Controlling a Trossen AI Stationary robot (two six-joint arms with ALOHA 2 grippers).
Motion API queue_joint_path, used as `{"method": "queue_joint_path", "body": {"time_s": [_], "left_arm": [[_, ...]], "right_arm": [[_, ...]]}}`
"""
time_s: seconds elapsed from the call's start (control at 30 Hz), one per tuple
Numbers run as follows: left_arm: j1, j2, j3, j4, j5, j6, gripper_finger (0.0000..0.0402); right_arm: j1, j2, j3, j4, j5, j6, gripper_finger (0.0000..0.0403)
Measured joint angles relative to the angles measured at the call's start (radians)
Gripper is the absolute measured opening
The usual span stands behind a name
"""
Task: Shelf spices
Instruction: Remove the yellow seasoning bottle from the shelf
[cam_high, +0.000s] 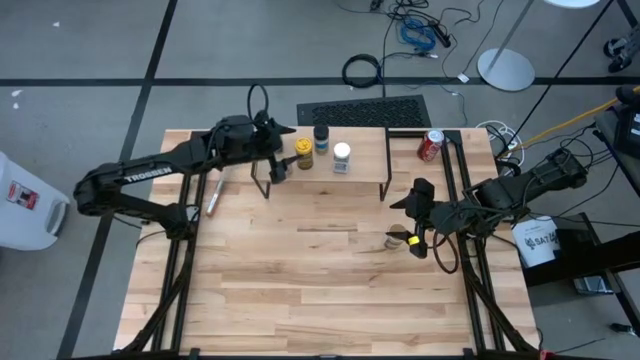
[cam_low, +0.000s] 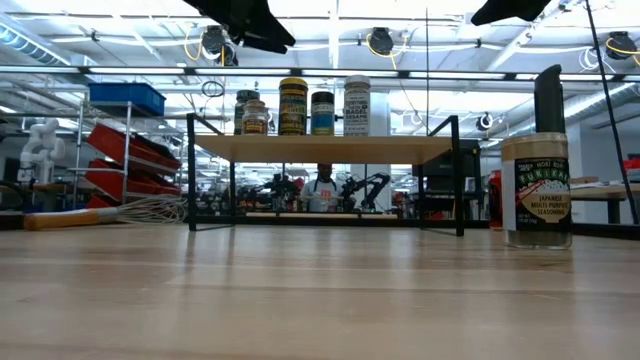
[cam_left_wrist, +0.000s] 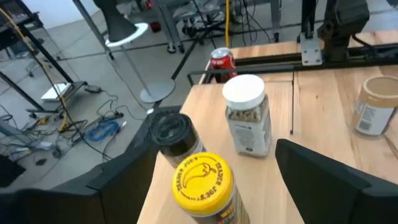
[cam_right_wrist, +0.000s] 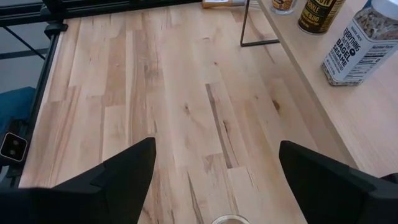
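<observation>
The shelf (cam_high: 360, 172) is a light-wood board on black legs at the table's far side. It carries a yellow-lidded jar (cam_high: 304, 150), a dark-lidded jar (cam_high: 321, 135) and a white-lidded jar (cam_high: 342, 153). The low view shows two more jars at the left of that row. My left gripper (cam_high: 277, 165) hovers open above the shelf's left end, its fingers on either side of the yellow lid (cam_left_wrist: 202, 180) without touching it. A tan-lidded jar (cam_high: 395, 240) stands on the table. My right gripper (cam_right_wrist: 216, 146) is open well above that jar (cam_low: 537, 190).
A wire whisk (cam_high: 215, 195) lies on the table left of the shelf. A red soda can (cam_high: 430, 145) stands at the far right, beside the shelf. Black frame rails (cam_high: 455, 200) run along both table sides. Open tabletop (cam_high: 320, 280) stretches toward the near edge.
</observation>
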Motion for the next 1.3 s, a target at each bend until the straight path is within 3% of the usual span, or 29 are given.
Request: {"method": "queue_joint_path", "body": {"time_s": [0.13, 0.37, 0.73, 1.3], "left_arm": [[0.017, 0.007, 0.0, 0.0, 0.012, 0.006, 0.0341], [0.102, 0.018, 0.0, -0.009, 0.202, -0.054, 0.0341], [0.202, 0.12, 0.0, 0.002, 0.364, -0.055, 0.0341], [0.202, 0.171, 0.0, 0.017, 0.378, -0.053, 0.0341]], "right_arm": [[0.0, 0.0, 0.0, 0.001, 0.0, 0.001, 0.0329], [0.0, 0.0, 0.0, 0.001, 0.0, 0.018, 0.0329], [0.0, 0.0, 0.0, 0.001, 0.0, 0.007, 0.0329], [0.0, 0.001, -0.001, 0.005, 0.001, 0.005, 0.0329]]}}
